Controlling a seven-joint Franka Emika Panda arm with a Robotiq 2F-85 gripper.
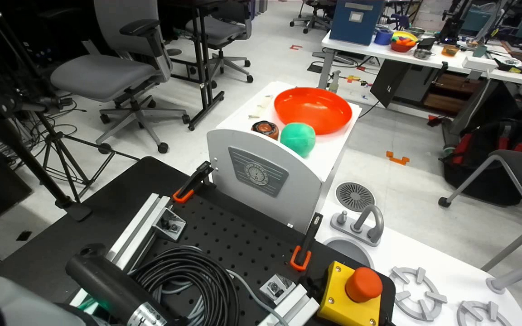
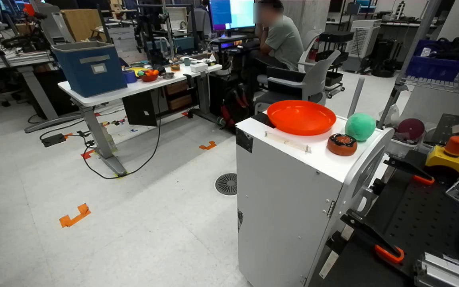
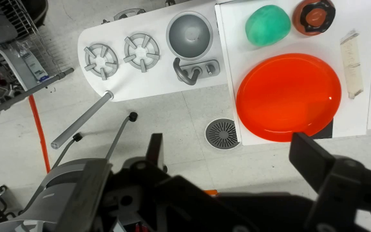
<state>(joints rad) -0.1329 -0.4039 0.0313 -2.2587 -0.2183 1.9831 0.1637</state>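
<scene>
One white surface [image 3: 349,119]: level top of a tall cabinet [image 2: 281,223]; strip of tape [image 3: 353,64] along one long side, dark patch [image 3: 325,130] at a corner.
Dish [image 3: 288,100]: orange-red, wide, shallow, upright on the surface; fills much of the end away from the panel [image 1: 238,194], rim right by the edge.
Ball [image 3: 267,25]: green, on the surface just beside the dish, on its panel side.
Puck [image 3: 314,17]: brown, wavy black ring on top; just beside the ball, contact between them unclear.
Fingers [image 3: 312,161]: spread wide; dish nearest, well apart from it; floor [image 3: 185,138] and a round drain [image 3: 222,133] show through the gap in the wrist view.
Panel: grey, upright, arched top, dial [image 1: 257,174] on its face; closes off the surface's other end.
Stove unit [image 3: 159,80]: white, alongside the cabinet; two burners [image 3: 145,41], round grey sink [image 3: 185,48], tap [image 3: 193,75].
Black board [image 1: 224,226]: full of holes, beyond the panel from the dish; two clamps [image 1: 308,242] with orange ends, coiled cable [image 1: 218,276], yellow box [image 1: 342,294] with orange-red knob [image 1: 364,284].
Floor: pale, orange tape marks [image 2: 75,215] in both exterior views.
Chairs [image 1: 102,77]: grey, several, standing on the floor.
Far surface [image 2: 140,87]: white; blue bin [image 2: 88,71], red bowl [image 2: 149,77], clutter [image 1: 450,50] too small to name.
Person [image 2: 287,44]: seated near a lit screen [image 2: 232,16] in an exterior view, short-sleeved.
</scene>
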